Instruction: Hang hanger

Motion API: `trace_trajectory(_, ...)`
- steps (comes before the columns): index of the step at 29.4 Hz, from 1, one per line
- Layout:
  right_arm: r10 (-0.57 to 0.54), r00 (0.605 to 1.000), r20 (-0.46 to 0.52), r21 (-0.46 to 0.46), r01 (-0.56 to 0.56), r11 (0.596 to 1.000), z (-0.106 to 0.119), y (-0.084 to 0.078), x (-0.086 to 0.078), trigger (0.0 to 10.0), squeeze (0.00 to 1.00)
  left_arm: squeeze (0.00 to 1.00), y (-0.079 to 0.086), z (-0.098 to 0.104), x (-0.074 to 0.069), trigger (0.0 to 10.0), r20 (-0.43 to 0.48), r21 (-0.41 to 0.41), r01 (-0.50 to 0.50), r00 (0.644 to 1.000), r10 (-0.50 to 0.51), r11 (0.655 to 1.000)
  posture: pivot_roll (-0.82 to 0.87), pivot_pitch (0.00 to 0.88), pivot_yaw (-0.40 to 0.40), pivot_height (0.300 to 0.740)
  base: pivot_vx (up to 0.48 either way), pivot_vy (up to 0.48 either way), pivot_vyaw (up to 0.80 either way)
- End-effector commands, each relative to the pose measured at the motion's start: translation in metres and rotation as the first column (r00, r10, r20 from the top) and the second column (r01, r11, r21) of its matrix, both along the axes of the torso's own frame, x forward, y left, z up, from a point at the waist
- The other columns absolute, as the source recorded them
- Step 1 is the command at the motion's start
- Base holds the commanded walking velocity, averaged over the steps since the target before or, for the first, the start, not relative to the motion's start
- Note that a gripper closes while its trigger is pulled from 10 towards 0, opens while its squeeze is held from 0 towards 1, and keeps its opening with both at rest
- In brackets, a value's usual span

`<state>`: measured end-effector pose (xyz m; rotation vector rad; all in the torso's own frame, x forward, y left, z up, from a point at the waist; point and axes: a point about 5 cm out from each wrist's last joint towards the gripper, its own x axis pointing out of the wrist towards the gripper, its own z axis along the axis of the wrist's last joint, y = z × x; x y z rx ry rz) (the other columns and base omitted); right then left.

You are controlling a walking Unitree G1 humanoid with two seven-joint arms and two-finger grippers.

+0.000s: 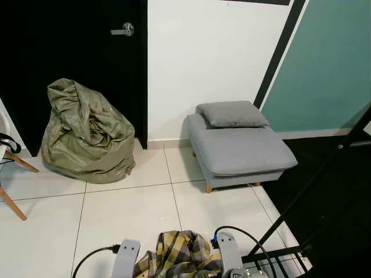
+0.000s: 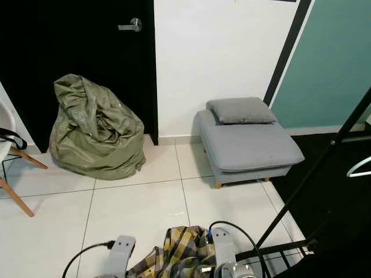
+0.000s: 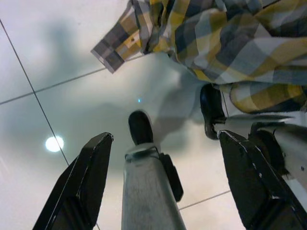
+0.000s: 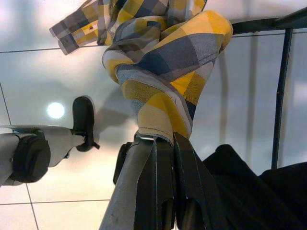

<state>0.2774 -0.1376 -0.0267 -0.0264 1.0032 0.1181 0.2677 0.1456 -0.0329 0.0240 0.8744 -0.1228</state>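
Robot stands on white tiled floor, looking down. Right gripper closed tight on bunched yellow-grey plaid shirt, fabric pinched between both fingers and hanging above tiles. Left gripper wide open, holding nothing, beside shirt's dangling cuff. White hanger hangs at far right, behind slanted post of black clothes rack. Ahead: grey footstool with cushion against white wall. Olive bag slumps before black door. Wooden chair legs at left edge.
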Motion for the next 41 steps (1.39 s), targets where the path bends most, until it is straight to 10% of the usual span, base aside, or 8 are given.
trace_trajectory(1,-0.025,1.000,-0.018,-0.001,0.025,1.000,-0.003,-0.005,-0.003,10.0,0.00,0.00,0.003,-0.006,-0.007,10.0,-0.035,0.012,-0.009,0.999,0.009,1.000,0.08,0.139,-0.080,0.740,0.000,0.000,0.00)
trace_trajectory(41,-0.103,0.995,-0.005,-0.016,0.103,0.995,0.002,-0.031,0.001,10.0,0.00,0.00,-0.003,0.000,0.003,10.0,-0.021,-0.008,-0.102,0.995,0.102,0.995,0.05,0.103,-0.076,0.740,0.000,0.000,0.00)
